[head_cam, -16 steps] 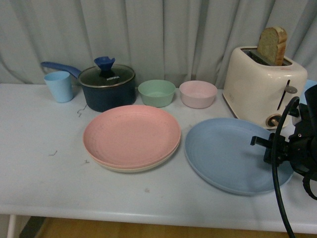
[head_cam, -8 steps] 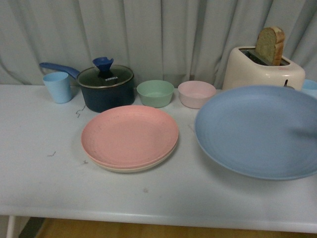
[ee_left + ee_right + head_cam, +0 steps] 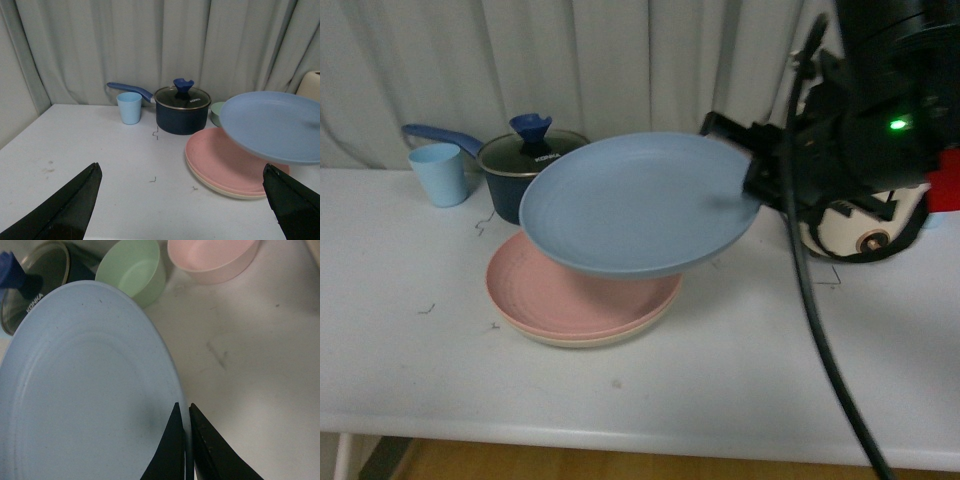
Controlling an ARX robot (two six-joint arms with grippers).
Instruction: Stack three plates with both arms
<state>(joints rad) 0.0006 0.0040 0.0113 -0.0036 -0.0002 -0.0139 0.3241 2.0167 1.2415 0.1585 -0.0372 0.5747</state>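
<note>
1. The blue plate [image 3: 638, 205] is in the air, tilted a little, above and to the right of the pink plate [image 3: 575, 300] and clear of it.
2. The right gripper [image 3: 186, 440] has its two dark fingers pinched on the blue plate's rim, one above and one below, at the edge farthest from the saucepan.
3. In the front view the right arm [image 3: 865, 130] reaches in from the toaster side, with a green light lit on its body and a thick black cable [image 3: 820, 330] hanging down toward the front edge of the table.
4. The pink plate lies on the beige plate [image 3: 582, 340], of which only a thin rim shows; the pair rests on the white table [image 3: 420, 350] just in front of the saucepan.
5. The dark blue saucepan [image 3: 181, 113] wears a glass lid with a blue knob, its handle pointing to the light blue cup [image 3: 129, 107] beside it.
6. The right wrist view shows a green bowl [image 3: 132, 270] and a pink bowl [image 3: 212, 257] side by side beyond the blue plate, next to the saucepan.
7. The cream toaster [image 3: 860, 232] is mostly hidden behind the right arm.
8. The left gripper [image 3: 185, 210] hangs above the table, well away from the plates, its jaws spread wide with nothing between them.
</note>
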